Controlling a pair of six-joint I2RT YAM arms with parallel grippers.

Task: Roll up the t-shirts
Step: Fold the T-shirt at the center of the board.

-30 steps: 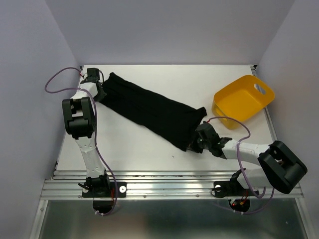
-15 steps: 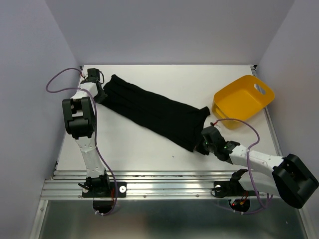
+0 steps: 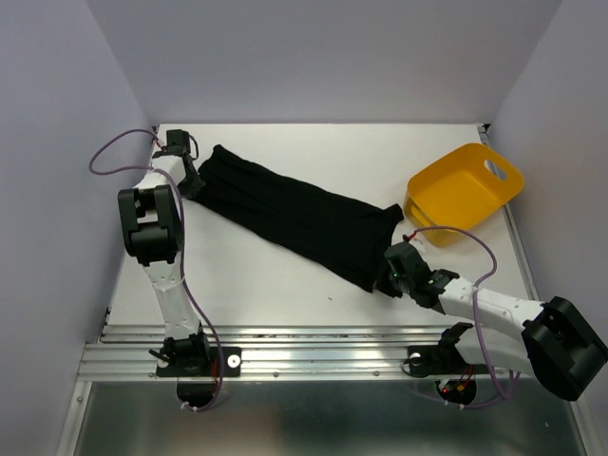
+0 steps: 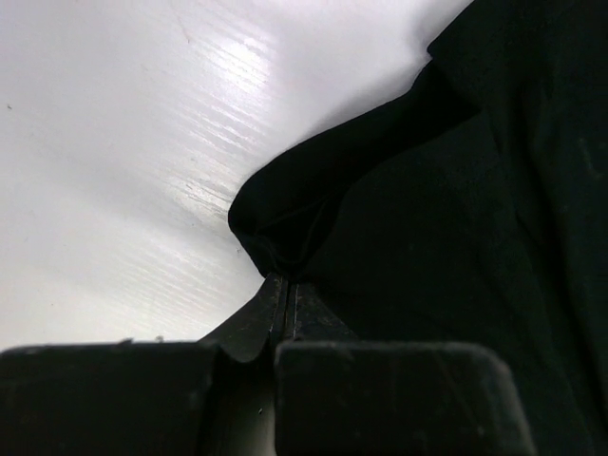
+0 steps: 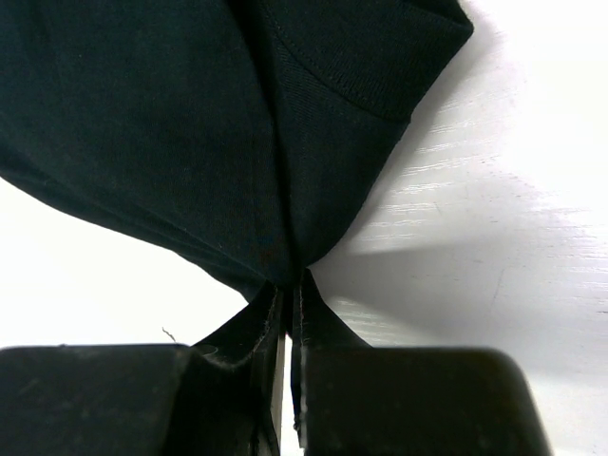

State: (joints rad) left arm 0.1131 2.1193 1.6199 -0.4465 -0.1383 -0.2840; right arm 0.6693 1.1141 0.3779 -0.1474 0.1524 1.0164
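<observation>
t-shirt [image 3: 294,217] ends pinched — left tool [image 4: 286,283], right tool [image 5: 288,281]

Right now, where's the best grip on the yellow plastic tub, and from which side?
On the yellow plastic tub, probably the near rim, from straight above: its mouth faces up and the wall is thin, so one finger goes inside, one outside.

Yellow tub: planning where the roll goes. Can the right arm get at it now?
Probably yes: the yellow tub lies just beyond the right gripper, only bare table between. But that gripper is shut on the black t-shirt, so the cloth would drag along.
</observation>
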